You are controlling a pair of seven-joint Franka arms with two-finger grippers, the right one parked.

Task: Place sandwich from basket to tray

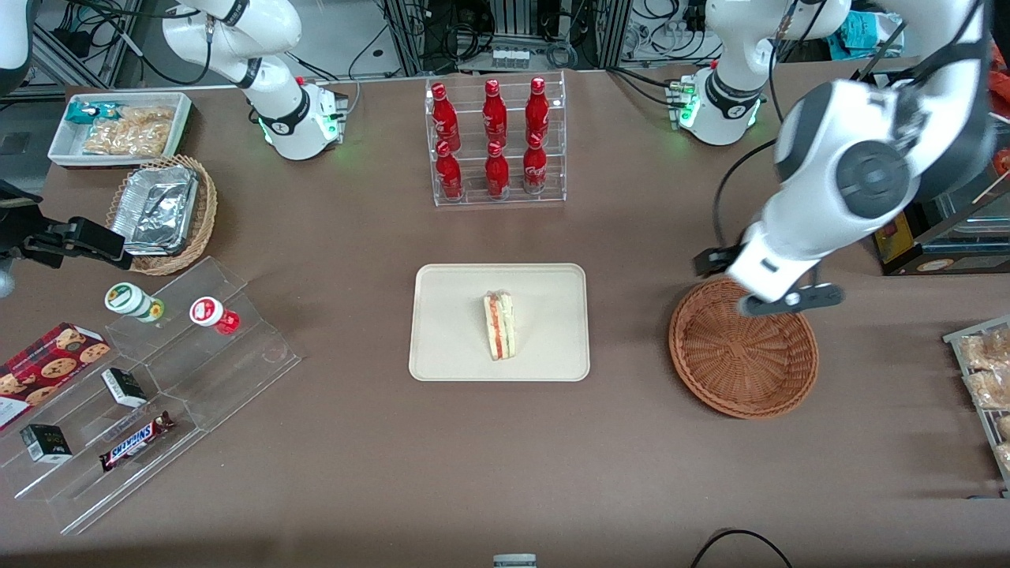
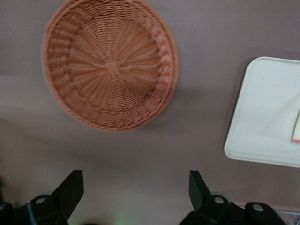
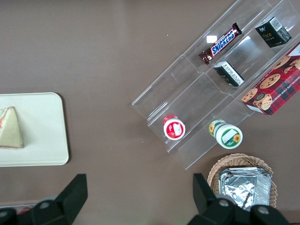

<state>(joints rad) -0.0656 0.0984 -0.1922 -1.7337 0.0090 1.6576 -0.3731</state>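
Right of the tray, the basket (image 1: 742, 347) sits empty on the worktop (image 1: 355, 465) toward the working arm's end, its woven floor bare because its load has already gone across. The sandwich (image 1: 500, 325) lies on its side near the middle of the tray (image 1: 450, 347), well apart from the basket, so the transfer looks complete. High above the table near the basket's farther rim hangs the left arm's gripper (image 1: 777, 304), its jaws spread wide with nothing between them; the wrist view shows both fingers (image 2: 70, 187) apart over bare worktop, a pose that suits a release already made.
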